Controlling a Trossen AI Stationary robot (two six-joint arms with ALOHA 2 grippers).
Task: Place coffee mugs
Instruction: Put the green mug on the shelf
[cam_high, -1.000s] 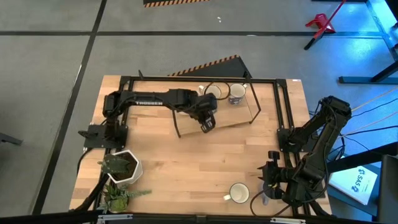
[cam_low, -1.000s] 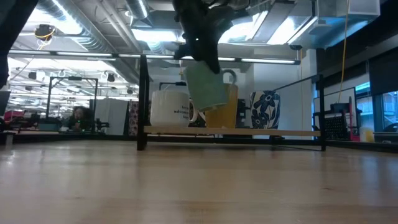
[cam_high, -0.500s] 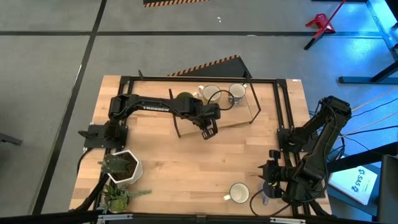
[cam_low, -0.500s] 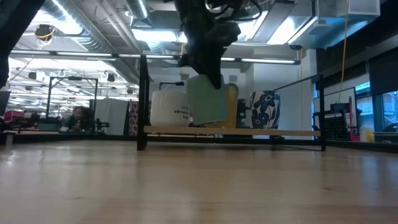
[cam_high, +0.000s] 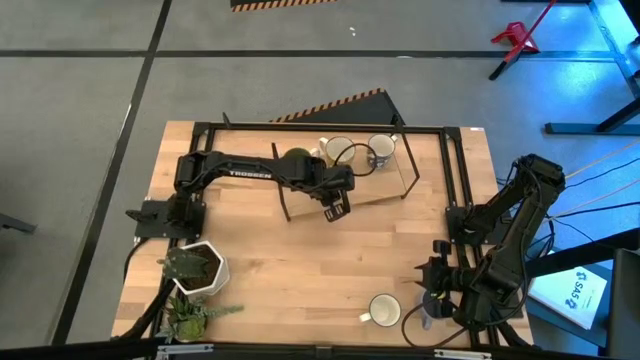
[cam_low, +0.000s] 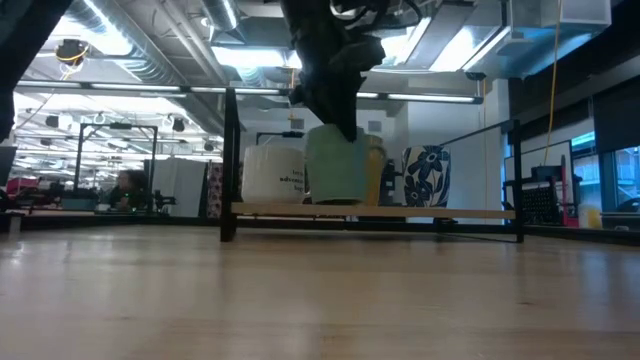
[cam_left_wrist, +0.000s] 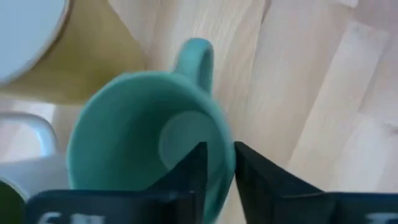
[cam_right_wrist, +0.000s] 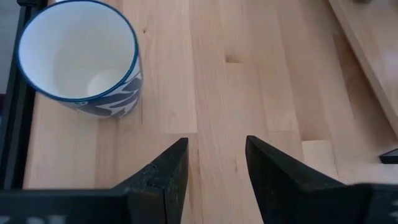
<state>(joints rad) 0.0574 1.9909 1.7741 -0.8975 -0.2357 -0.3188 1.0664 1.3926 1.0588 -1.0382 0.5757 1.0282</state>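
The teal-green mug (cam_left_wrist: 149, 137) is seen standing upright on the low wooden shelf (cam_low: 420, 212) at the far side of the table (cam_high: 300, 260), its base level with the board in the low view. The mug's rim is straddled by the fingers of the left claw (cam_left_wrist: 216, 163), one inside and one outside the wall; whether the rim is gripped or already freed cannot be told. Just beside it on the shelf, an olive mug (cam_left_wrist: 93, 62), a cream mug (cam_low: 272, 175) and a white mug with blue pattern (cam_low: 428, 176) are seen.

This mug is judged placed or nearly so, with release and withdrawal left. Near the front edge a white mug (cam_high: 384, 310) is seen unplaced on the table. Close by it the right claw (cam_right_wrist: 214, 165) is held spread and empty over bare table.
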